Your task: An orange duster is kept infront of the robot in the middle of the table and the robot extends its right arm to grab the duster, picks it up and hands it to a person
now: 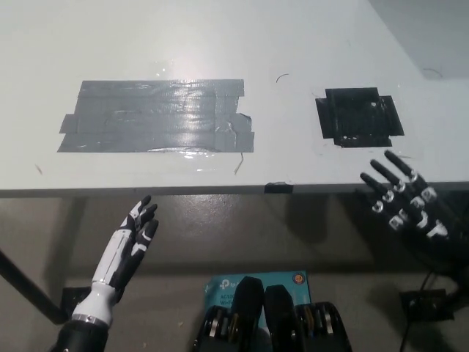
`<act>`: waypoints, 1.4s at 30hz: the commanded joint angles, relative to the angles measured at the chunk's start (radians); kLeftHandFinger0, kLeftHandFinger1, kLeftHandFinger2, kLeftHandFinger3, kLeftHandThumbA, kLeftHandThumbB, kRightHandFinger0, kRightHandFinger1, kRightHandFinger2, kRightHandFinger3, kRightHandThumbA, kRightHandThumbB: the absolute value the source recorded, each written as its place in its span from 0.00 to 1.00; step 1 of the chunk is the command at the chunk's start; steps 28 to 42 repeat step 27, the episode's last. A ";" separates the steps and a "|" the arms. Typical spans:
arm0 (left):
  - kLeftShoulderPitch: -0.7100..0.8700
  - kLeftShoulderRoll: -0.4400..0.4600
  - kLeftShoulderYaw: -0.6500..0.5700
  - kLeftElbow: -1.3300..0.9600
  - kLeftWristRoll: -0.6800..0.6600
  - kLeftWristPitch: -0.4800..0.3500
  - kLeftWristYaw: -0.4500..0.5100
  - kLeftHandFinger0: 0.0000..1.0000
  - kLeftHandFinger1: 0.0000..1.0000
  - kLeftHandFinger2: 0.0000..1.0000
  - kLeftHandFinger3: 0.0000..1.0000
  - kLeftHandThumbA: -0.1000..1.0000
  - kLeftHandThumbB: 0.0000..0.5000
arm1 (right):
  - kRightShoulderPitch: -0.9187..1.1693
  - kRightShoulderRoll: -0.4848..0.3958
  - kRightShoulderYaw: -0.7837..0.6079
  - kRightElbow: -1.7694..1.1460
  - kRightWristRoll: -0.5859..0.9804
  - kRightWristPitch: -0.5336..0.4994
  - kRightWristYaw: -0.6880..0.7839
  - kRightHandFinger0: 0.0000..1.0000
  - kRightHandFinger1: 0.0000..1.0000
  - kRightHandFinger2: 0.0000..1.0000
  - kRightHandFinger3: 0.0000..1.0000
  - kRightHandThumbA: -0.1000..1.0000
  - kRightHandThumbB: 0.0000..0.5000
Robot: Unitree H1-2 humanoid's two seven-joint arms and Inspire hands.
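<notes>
At lower left the left hand [132,246] hangs below the table [220,44] edge, fingers close together and holding nothing. Above it, a grey tape patch [157,116] lies flat on the table in the upper left of the frame. Right of center sits a smaller black tape patch [359,117]. At lower right the right hand [407,205] is at the table edge, fingers apart, empty. No duster shows anywhere in the frame.

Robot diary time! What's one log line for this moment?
right hand: open, at table edge | left hand: open, below table | duster: not visible
</notes>
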 commanded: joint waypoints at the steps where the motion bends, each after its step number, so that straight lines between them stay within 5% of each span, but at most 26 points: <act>1: 0.016 0.007 -0.003 -0.009 0.002 -0.039 -0.008 0.95 1.00 0.97 1.00 0.89 0.32 | 0.030 0.077 -0.035 -0.055 -0.175 -0.187 -0.203 1.00 1.00 1.00 1.00 0.70 0.73; 6: 0.025 0.006 -0.003 -0.012 -0.005 -0.040 -0.010 0.92 0.98 0.98 1.00 0.88 0.32 | 0.056 0.110 -0.003 -0.054 -0.339 -0.307 -0.272 1.00 1.00 1.00 1.00 0.69 0.55; 14: 0.047 -0.002 -0.004 -0.011 -0.003 -0.055 -0.002 0.91 1.00 1.00 1.00 0.86 0.36 | 0.094 0.100 0.103 -0.039 -0.590 -0.461 -0.331 1.00 1.00 1.00 1.00 0.83 0.81; 19: 0.050 -0.004 -0.004 -0.018 -0.009 -0.055 -0.006 0.91 1.00 1.00 1.00 0.89 0.39 | 0.102 0.105 0.135 -0.022 -0.660 -0.533 -0.363 1.00 1.00 1.00 1.00 0.92 0.77; 23: 0.048 -0.004 -0.003 -0.014 -0.014 -0.056 -0.007 0.94 1.00 1.00 1.00 0.91 0.39 | 0.104 0.103 0.156 -0.024 -0.694 -0.550 -0.389 1.00 1.00 1.00 1.00 1.00 0.85; 42: 0.050 -0.004 -0.003 -0.010 -0.013 -0.063 -0.006 0.95 1.00 1.00 1.00 0.92 0.40 | 0.109 0.096 0.169 -0.028 -0.717 -0.556 -0.401 1.00 1.00 1.00 1.00 1.00 0.80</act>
